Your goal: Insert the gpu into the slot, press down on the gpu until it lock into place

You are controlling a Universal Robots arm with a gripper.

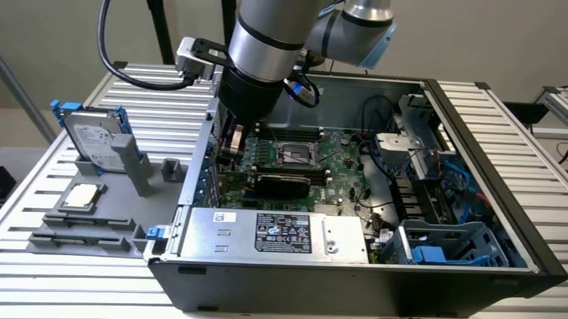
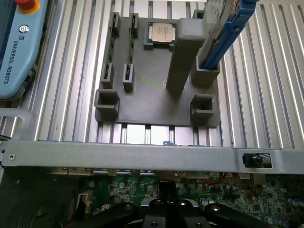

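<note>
The gpu (image 1: 282, 180) is a flat black card lying across the green motherboard (image 1: 342, 176), just in front of the square silver processor socket (image 1: 294, 154). The card covers the blue slot. My arm (image 1: 266, 53) reaches down inside the case at the exterior view's left, beside the case's wall and a little apart from the card. In the wrist view my gripper (image 2: 166, 192) hangs over the board's edge just inside the case wall (image 2: 142, 153). Its black fingers (image 2: 164, 187) are drawn together and hold nothing that I can see.
A silver labelled power-supply box (image 1: 282, 232) fills the case's front. Cables and drive cages (image 1: 443, 199) crowd the exterior view's right. Outside the case, a grey fixture (image 2: 152, 85) holds a processor chip (image 2: 161, 33) and a hard drive (image 1: 93, 139). A teach pendant (image 2: 19, 52) lies nearby.
</note>
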